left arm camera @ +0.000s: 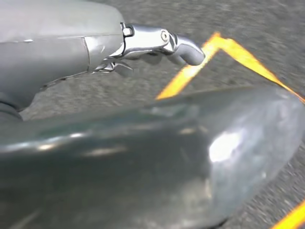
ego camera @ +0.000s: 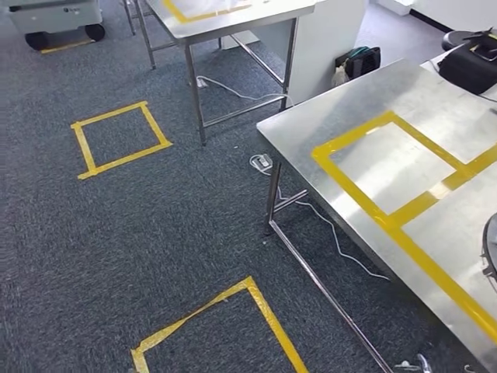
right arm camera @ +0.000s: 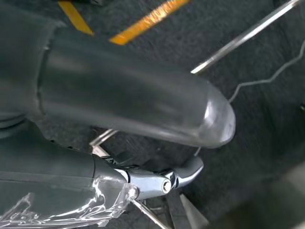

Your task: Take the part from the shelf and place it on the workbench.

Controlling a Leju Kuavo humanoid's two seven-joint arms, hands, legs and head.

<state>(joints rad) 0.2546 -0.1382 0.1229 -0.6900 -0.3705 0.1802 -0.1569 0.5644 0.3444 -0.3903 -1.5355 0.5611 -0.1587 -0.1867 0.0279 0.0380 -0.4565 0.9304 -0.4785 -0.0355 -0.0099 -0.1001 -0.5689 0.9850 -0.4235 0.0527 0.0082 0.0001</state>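
close behind the wrist, the right hand (right arm camera: 154, 181) shows its grey cover and a shiny metal thumb reaching out straight; a crinkled piece of clear plastic (right arm camera: 54, 207) lies against the cover, and i cannot tell whether the fingers hold it or how far they are curled, nor whether it is the part, whose place i cannot make out. the left hand (left arm camera: 144, 40) hangs over dark grey carpet (ego camera: 88, 256) with its thumb stretched out straight and nothing against it; its darker fingers are mostly hidden, so their state cannot be told. from the head view, a square of yellow tape (ego camera: 258, 307) marks the carpet near the bottom edge and a second taped square (ego camera: 120, 136) lies further off to the left. on the right stands the steel workbench (ego camera: 352, 109), its top marked with yellow tape rectangles (ego camera: 352, 186), a black object (ego camera: 469, 62) at its far corner. a white cable (ego camera: 328, 225) trails on the floor under it. another steel table (ego camera: 234, 19) stands beyond, with a black bag (ego camera: 362, 61) on the floor to its right
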